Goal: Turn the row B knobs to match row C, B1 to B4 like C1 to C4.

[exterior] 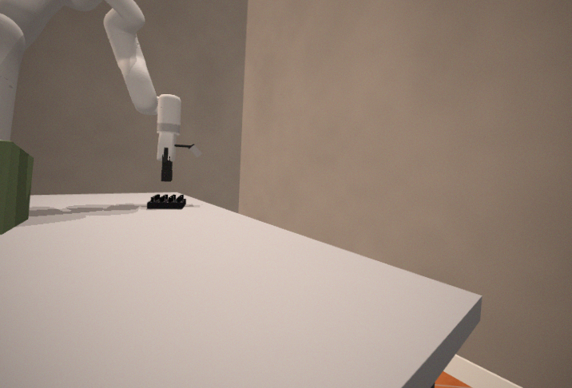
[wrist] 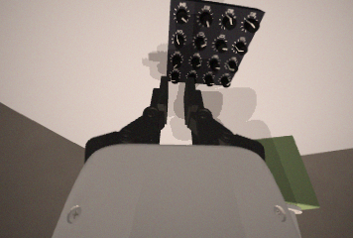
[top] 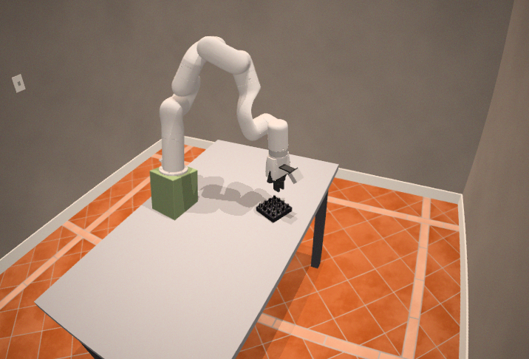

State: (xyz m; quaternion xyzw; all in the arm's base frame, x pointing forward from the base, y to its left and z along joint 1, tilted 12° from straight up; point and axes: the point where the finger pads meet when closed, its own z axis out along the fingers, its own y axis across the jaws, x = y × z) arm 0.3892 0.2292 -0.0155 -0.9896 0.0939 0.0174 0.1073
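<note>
The black knob box [top: 265, 214] [exterior: 164, 206] [wrist: 192, 28] stands on the table with its four-by-four knobs facing up. In the wrist view its printed names lie toward the top, so row A is nearest my fingers. Row B holds B4 [wrist: 176, 60], B3 [wrist: 195, 61], B2 [wrist: 214, 63] and B1 [wrist: 232, 65]. Row C holds C4 [wrist: 178, 40], C3 [wrist: 200, 42], C2 [wrist: 221, 45] and C1 [wrist: 240, 47]. Their exact marks are too small to read surely. My gripper [top: 278, 189] [exterior: 166, 180] [wrist: 176, 87] is narrowly open, empty, above the box; a fingertip partly covers a row A knob.
The grey table [top: 183, 269] [exterior: 259, 300] carries the box near its far right edge. The green base block [top: 173, 194] [exterior: 11, 189] [wrist: 290, 171] under the arm stands on the other side. The arm's shadow lies across the table between them.
</note>
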